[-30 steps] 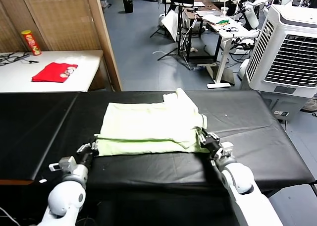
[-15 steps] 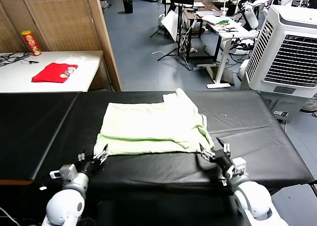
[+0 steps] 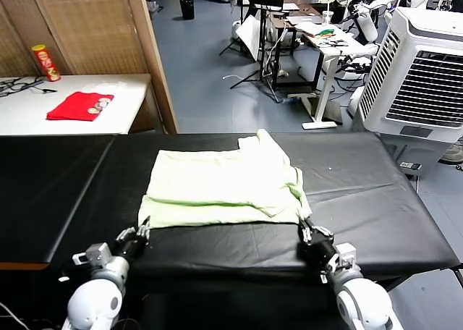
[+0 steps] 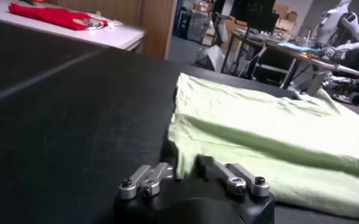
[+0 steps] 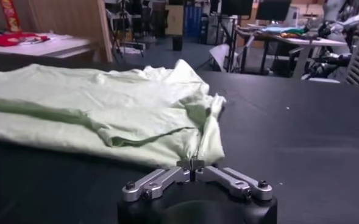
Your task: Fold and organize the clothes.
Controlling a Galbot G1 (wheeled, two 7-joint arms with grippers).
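Observation:
The pale green T-shirt [image 3: 217,185] lies folded into a flat rectangle in the middle of the black table [image 3: 376,200]. My left gripper [image 3: 142,227] sits low on the table at the shirt's near left corner. In the left wrist view the T-shirt [image 4: 258,134] has its hem between the fingers of the left gripper [image 4: 187,164]. My right gripper [image 3: 307,232] is at the near right corner. In the right wrist view the right gripper [image 5: 193,163] has its tips pressed together on the corner edge of the T-shirt [image 5: 94,103].
A red folded cloth [image 3: 78,104] and a yellow-red can [image 3: 45,61] lie on a white side table [image 3: 22,116] at the far left. A wooden partition [image 3: 148,55] stands behind the table. A white air cooler [image 3: 423,69] is at the far right.
A second ago both grippers were at the shirt's front edge. They drew back towards me with fingers spread, and now both have closed at the shirt's two near corners.

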